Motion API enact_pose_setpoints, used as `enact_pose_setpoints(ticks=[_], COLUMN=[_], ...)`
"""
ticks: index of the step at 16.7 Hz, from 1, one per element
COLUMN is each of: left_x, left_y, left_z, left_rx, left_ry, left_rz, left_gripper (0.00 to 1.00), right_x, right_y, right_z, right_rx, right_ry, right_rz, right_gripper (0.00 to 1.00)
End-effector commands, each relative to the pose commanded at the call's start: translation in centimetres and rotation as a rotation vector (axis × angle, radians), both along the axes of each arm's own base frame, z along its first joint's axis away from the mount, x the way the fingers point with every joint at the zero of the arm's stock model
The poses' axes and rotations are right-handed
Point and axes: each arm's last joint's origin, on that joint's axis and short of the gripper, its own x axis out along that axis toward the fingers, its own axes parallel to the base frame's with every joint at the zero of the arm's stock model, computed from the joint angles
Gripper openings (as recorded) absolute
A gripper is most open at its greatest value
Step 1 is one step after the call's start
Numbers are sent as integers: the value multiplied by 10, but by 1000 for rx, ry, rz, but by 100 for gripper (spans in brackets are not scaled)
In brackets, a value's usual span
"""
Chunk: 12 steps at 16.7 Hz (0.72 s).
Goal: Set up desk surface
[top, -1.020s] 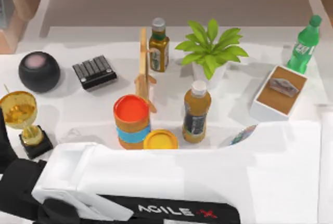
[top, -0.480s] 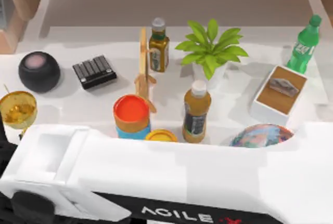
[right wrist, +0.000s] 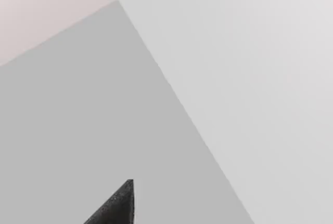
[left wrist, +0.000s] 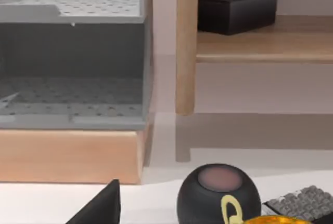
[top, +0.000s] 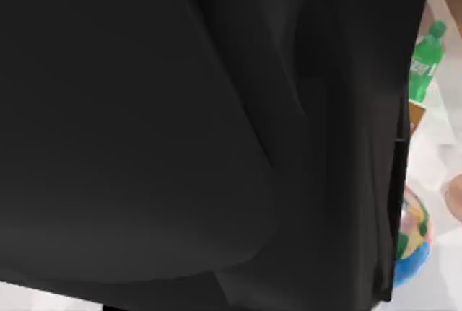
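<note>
In the top view a dark arm body stands close under the camera and hides most of the table. The white desk surface shows as a strip at the right edge, and again in the left wrist view as the desk surface in front of a wooden shelf unit. A black tip of my left gripper hangs low over it, beside a black round speaker. A black tip of my right gripper shows against plain grey and white surfaces.
A green bottle and a multicoloured globe stand at the table's right. By the speaker are a gold trophy and a grey keypad. Behind them stand a grey perforated rack and a black tissue box on the shelf.
The white arm that lay across the front of the top view has risen toward the camera. Its dark body now covers the plant, bottles, cans and trophy.
</note>
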Motion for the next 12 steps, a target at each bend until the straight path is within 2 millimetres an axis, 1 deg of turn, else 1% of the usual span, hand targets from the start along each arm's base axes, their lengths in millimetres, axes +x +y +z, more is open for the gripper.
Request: enact_pose_setpoints(ticks=[1,2,3,4,5,6,7,8,9,10,11,12], left_x=[0,0,0,0,0,0,0,0,0,0,0,0], left_y=[0,0,0,0,0,0,0,0,0,0,0,0], left_z=[0,0,0,0,0,0,0,0,0,0,0,0], left_rx=[0,0,0,0,0,0,0,0,0,0,0,0], left_ry=[0,0,0,0,0,0,0,0,0,0,0,0], left_rz=[0,0,0,0,0,0,0,0,0,0,0,0], left_gripper=[100,100,100,100,100,100,100,100,100,100,100,100], right_x=[-12,-21,-28,-31,-30,-25,-15,-2,15,35,56,78], right_y=[-39,-85,-137,-193,-252,-312,-371,-428,-480,-527,-567,-599], right_z=[37,70,97,116,128,132,127,113,92,63,29,-10], right_rx=[187,376,566,755,939,1117,1285,1442,1586,1715,1825,1918], right_ry=[92,200,321,456,604,762,930,1105,1284,1465,1645,1820], right_rz=[-9,-2,22,62,121,197,292,404,535,685,852,1037], right_gripper=[100,100,100,100,100,100,100,100,100,100,100,100])
